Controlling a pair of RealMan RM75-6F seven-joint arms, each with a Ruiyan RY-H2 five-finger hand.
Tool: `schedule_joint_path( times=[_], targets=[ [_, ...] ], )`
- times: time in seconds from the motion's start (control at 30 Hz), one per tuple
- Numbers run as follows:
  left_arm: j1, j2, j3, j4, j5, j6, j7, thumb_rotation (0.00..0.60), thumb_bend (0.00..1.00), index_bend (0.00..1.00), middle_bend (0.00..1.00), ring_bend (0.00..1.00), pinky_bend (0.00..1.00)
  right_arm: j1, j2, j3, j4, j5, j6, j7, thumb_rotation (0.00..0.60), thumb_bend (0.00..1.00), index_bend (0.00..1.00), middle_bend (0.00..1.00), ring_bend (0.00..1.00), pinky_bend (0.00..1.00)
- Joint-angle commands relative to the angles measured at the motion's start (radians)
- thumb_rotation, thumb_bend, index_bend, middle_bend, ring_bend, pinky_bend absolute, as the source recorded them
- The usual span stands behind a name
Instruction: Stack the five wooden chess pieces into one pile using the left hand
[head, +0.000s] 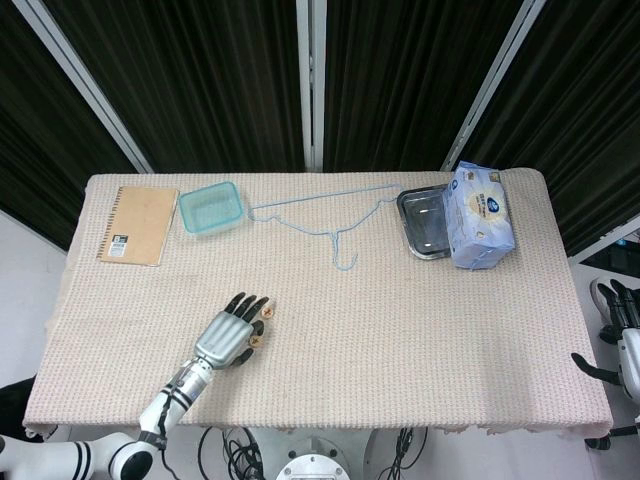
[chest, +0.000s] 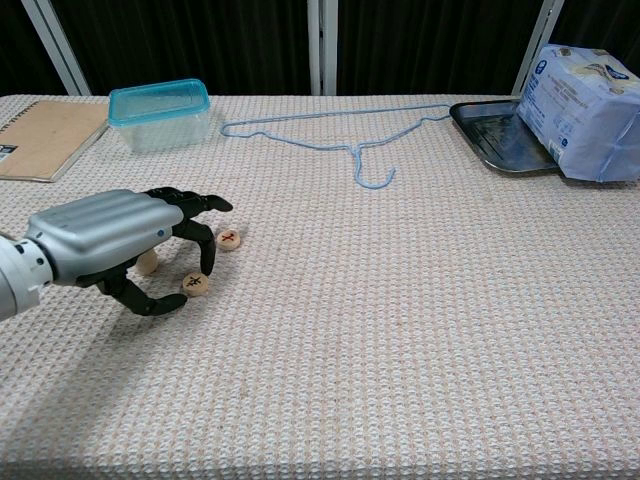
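While left robot hand (chest: 120, 245) cups chess pieces (chest: 196, 284) (near front edge).

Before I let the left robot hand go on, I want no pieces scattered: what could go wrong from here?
1. The left robot hand arches low over loose chess pieces; one curled finger hangs just above the nearest piece and might knock it away.
2. The palm covers part of the group, leaving one piece partly hidden and two in view, so any grasp may be half blind.

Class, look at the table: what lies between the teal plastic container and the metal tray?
The blue wire hanger lies between the teal container and the metal tray, its hook pointing toward the robot; the head view shows this best.
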Motion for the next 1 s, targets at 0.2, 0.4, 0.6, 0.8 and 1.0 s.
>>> schedule_joint_path(
  times=[0.2,0.4,0.6,0.8,1.0],
  targets=[
    [0.001,-0.012,-0.003,0.011,0.007,0.005,-0.010,0.600,0.32,0.45,0.00,0.00,0.00,0.002,0.000,-0.001,0.002,0.000,-0.005,0.001,0.600,0.08,0.00,0.00,0.00,0.00],
    [0.002,-0.013,-0.003,0.017,0.008,0.004,-0.021,0.600,0.32,0.47,0.00,0.00,0.00,0.004,0.004,-0.002,0.000,0.004,-0.012,0.001,0.600,0.08,0.00,0.00,0.00,0.00],
    [0.007,-0.011,-0.007,0.016,0.022,0.020,-0.035,0.600,0.32,0.50,0.01,0.00,0.00,0.004,0.003,-0.001,0.000,0.005,-0.012,-0.002,0.600,0.08,0.00,0.00,0.00,0.00],
    [0.010,0.016,-0.014,-0.026,0.039,0.043,-0.028,0.600,0.32,0.50,0.01,0.00,0.00,0.003,0.003,-0.002,-0.001,0.003,-0.009,-0.003,0.600,0.08,0.00,0.00,0.00,0.00],
    [0.016,0.071,-0.020,-0.086,0.029,0.057,-0.007,0.600,0.32,0.50,0.01,0.00,0.00,0.003,0.003,-0.003,0.000,0.001,-0.009,0.001,0.600,0.08,0.00,0.00,0.00,0.00]
  ],
)
